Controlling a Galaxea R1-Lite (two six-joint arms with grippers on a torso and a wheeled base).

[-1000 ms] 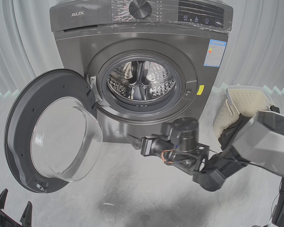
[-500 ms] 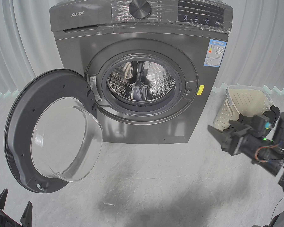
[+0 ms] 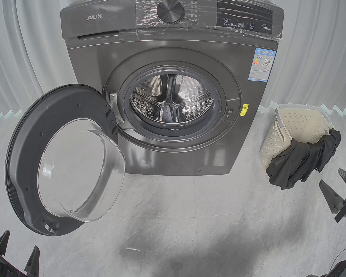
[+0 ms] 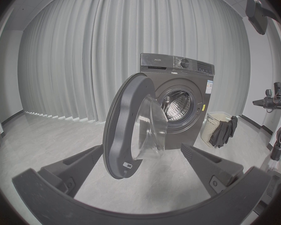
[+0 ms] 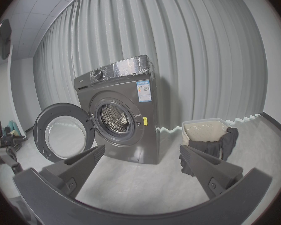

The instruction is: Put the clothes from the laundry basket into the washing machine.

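Bright, even light, glare on door glass (image 3: 80,170), wrist views bulging (dark corners)

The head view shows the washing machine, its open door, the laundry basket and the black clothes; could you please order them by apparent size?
1. washing machine
2. door, though it stands nearer the camera, which enlarges it
3. laundry basket and black clothes draped over its rim look about alike, so I leave them unranked

The head camera is looking forward and down from close before the washing machine (image 3: 203,54), with its door (image 3: 46,135) at left and the laundry basket (image 3: 300,122) at right. The wrist cameras are sitting lower and farther back, the left one facing in from the left and the right one from the right. All three are sharing the machine, door and basket.
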